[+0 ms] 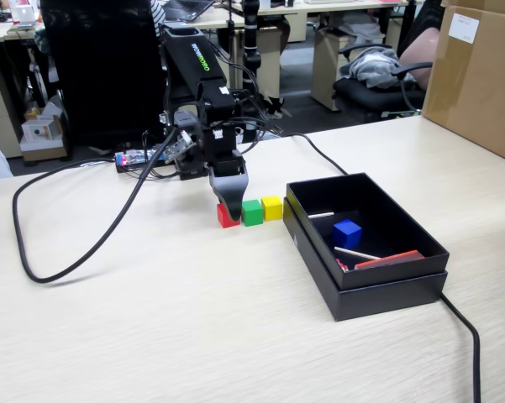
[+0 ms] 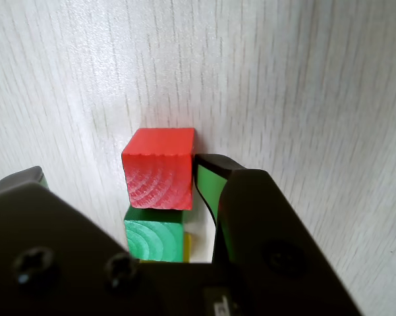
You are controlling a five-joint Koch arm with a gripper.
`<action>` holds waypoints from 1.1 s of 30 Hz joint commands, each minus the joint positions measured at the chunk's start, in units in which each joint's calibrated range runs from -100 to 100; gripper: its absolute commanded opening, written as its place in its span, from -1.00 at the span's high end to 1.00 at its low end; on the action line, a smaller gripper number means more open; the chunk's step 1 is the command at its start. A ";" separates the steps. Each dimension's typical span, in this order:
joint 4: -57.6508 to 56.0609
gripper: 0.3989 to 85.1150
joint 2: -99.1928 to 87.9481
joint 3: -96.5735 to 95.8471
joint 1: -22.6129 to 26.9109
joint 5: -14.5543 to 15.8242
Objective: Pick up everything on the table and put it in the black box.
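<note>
Three cubes sit in a row on the table [image 1: 193, 319]: red cube [image 1: 225, 219], green cube [image 1: 252, 212], yellow cube [image 1: 272, 207]. The blue cube [image 1: 347, 232] lies inside the black box [image 1: 386, 287] to their right. My gripper [image 1: 228, 206] is down at the red cube. In the wrist view the gripper [image 2: 122, 170] is open. One jaw touches the right side of the red cube [image 2: 159, 170]; the other stands well off to the left. The green cube [image 2: 155, 238] lies just behind it, and only a sliver of the yellow cube [image 2: 187, 245] shows.
White sticks [image 1: 357, 253] and a flat red strip [image 1: 391, 259] lie in the box. A black cable [image 1: 76, 252] loops over the table's left, another [image 1: 464, 332] runs off the front right. A brown carton [image 1: 479, 75] stands at the back right.
</note>
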 commanded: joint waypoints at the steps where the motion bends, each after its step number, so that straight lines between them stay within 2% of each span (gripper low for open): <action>1: 1.10 -0.01 0.50 1.56 -0.44 -0.68; 5: 1.10 -0.01 0.96 0.74 -0.29 -0.68; 9: 1.10 0.08 1.53 -0.71 -0.15 -0.59; 11: 1.10 0.21 1.64 -1.25 -0.15 -0.59; 12: 1.10 0.37 1.76 -1.34 -0.39 -0.54; 18: 1.10 0.44 0.61 -0.98 -1.27 -0.78; 21: 1.10 0.90 -2.72 0.56 -2.39 -1.03; 29: -6.59 0.90 -11.32 12.98 -3.61 -2.78; 33: -9.09 0.90 -11.55 27.31 -1.17 -2.83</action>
